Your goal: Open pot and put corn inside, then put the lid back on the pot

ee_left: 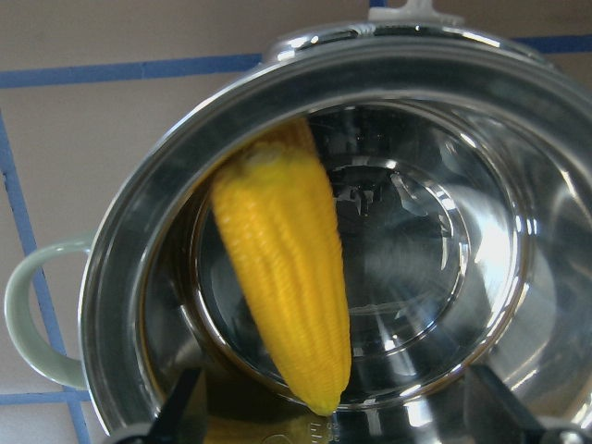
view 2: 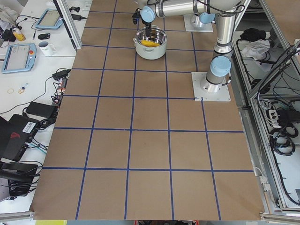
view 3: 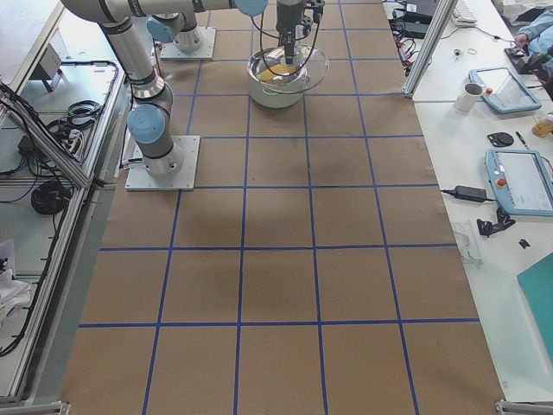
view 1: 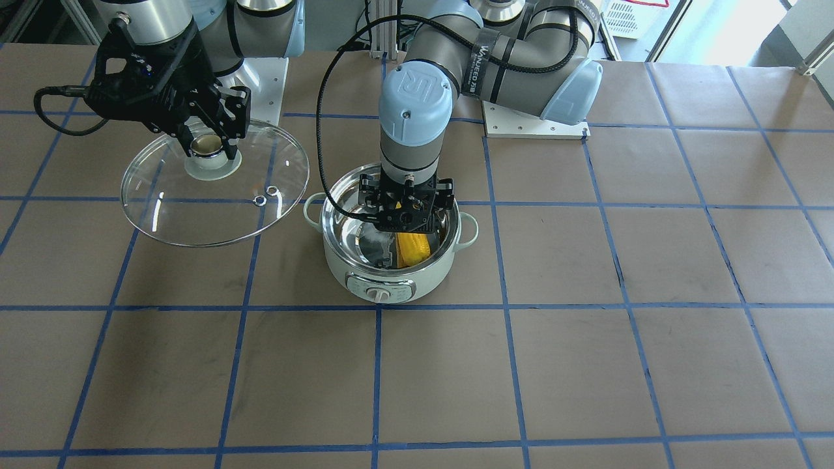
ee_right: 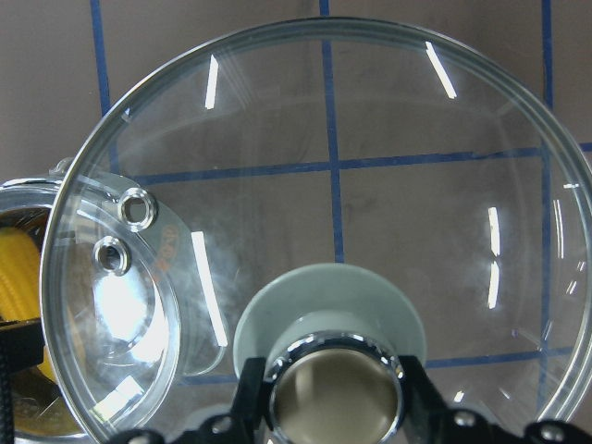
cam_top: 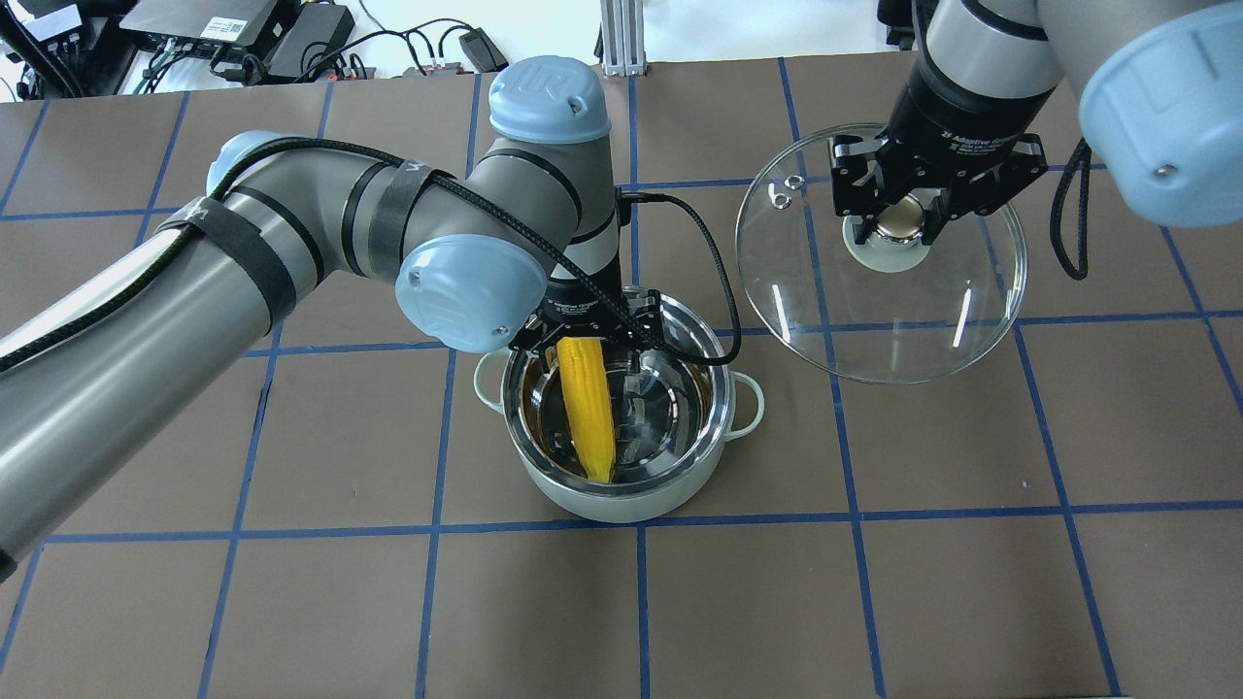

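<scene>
The mint-green pot (cam_top: 631,500) stands open at mid table, its dial toward the front (view 1: 381,292). The yellow corn (cam_top: 587,408) lies slanted inside it, tip toward the back wall; it also shows in the left wrist view (ee_left: 287,268), slightly blurred. My left gripper (cam_top: 602,335) hangs over the pot, fingers spread wide on either side of the corn, not gripping it. My right gripper (cam_top: 898,218) is shut on the knob of the glass lid (cam_top: 879,301) and holds it level above the table to the pot's right, apart from the pot.
Brown paper with a blue tape grid covers the table (cam_top: 874,582). The arm base plates (view 1: 534,124) sit at the back. Tablets, a mug and cables lie on side benches (view 2: 28,51) beyond the table's edge.
</scene>
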`<move>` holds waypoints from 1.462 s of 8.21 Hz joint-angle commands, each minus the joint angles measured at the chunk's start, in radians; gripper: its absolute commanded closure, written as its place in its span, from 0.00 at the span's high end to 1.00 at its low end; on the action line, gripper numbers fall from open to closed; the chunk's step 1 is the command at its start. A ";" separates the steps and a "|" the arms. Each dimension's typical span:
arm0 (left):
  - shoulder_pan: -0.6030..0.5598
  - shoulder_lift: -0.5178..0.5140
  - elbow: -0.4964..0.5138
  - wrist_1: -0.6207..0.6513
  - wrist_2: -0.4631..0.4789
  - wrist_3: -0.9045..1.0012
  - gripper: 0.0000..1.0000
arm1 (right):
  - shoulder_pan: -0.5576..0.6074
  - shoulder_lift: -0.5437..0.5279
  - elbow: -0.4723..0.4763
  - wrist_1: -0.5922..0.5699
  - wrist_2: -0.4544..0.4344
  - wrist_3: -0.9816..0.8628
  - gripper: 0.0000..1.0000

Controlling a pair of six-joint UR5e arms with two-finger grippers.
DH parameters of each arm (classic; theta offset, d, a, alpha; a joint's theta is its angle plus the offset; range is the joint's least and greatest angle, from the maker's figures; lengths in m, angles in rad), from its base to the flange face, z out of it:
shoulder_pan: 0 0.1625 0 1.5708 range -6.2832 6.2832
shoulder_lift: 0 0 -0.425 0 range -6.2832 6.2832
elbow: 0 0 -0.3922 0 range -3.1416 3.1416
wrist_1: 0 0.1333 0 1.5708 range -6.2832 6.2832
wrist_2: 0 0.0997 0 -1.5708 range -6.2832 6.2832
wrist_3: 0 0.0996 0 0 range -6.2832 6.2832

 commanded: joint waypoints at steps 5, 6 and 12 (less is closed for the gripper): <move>0.206 0.043 0.155 -0.115 0.035 0.179 1.00 | 0.016 0.003 0.008 0.002 -0.012 0.012 0.21; 0.255 0.050 0.215 -0.184 0.104 0.197 1.00 | 0.036 0.020 0.009 -0.002 0.001 0.024 0.21; 0.496 0.105 0.300 -0.234 0.111 0.341 1.00 | 0.354 0.230 -0.046 -0.144 -0.002 0.427 0.21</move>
